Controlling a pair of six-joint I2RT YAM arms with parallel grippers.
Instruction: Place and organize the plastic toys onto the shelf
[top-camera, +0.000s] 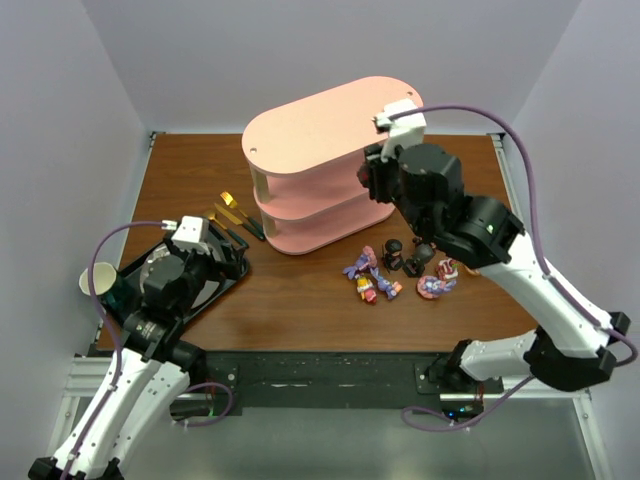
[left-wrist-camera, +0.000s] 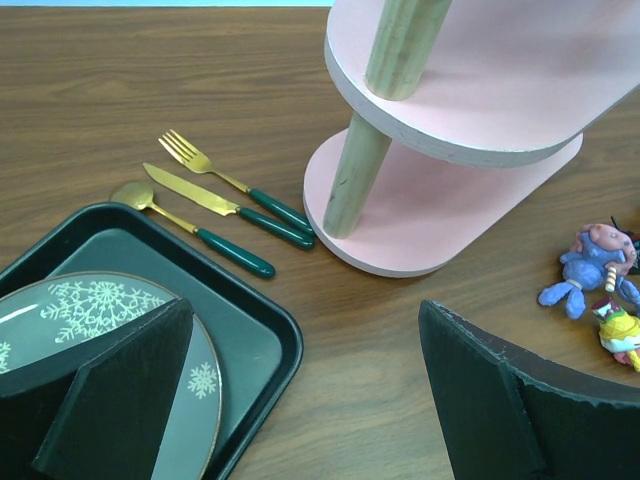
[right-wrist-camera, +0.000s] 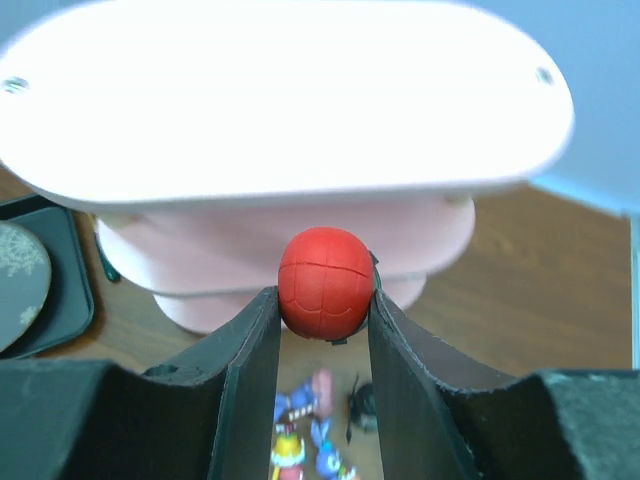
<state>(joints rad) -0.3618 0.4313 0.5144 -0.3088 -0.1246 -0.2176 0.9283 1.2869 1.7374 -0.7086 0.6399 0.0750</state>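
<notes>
Right tool (right-wrist-camera: 322, 318) pinches the red figure (right-wrist-camera: 325, 282) by its round head only, facing the shelf (right-wrist-camera: 300, 130). Risk: the head slips out, or clips a board edge. Left tool (left-wrist-camera: 300, 340) is wide open over the tray (left-wrist-camera: 60, 225). The other toys (top-camera: 395, 270) sit on the tabletop.

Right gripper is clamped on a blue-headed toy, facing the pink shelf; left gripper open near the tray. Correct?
Not quite: the toy's head is red, not blue. The right wrist view shows the right gripper shut on a red-headed toy, facing the pink shelf. The left gripper is open near the tray, as you said.
</notes>
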